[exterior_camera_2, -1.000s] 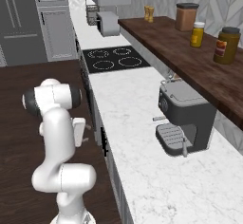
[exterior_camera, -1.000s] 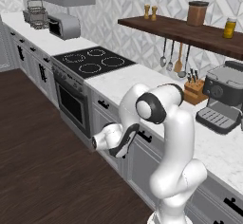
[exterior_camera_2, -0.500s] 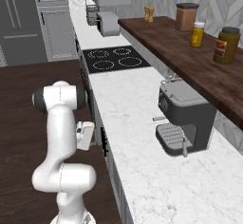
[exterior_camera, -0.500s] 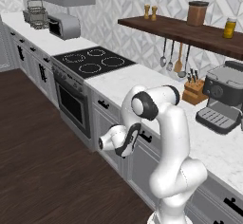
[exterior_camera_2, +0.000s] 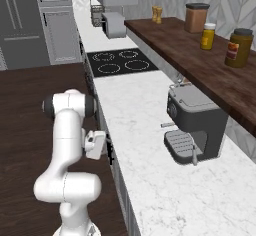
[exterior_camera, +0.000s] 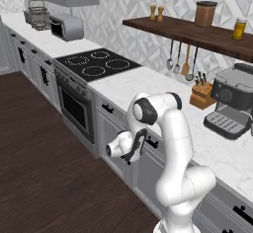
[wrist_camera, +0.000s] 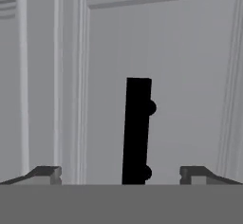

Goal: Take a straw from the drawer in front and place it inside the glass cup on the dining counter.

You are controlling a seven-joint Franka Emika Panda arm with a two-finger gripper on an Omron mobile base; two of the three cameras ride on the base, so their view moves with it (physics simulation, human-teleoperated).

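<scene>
The two-finger dark gripper (wrist_camera: 121,173) has its jaws wide open, one tip at each side of the short black bar handle (wrist_camera: 137,132). This handle sits on the framed grey front panel of the drawer (wrist_camera: 175,76), closed, at 12 o'clock from the gripper.

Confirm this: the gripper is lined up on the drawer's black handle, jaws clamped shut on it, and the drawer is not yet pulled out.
One thing is wrong: the jaws are not clamped. The hand view shows the gripper open, its fingertips standing well apart on either side of the black handle, neither touching it. The rest holds: it is lined up on the handle, and the drawer front sits flush, not yet pulled out.
</scene>
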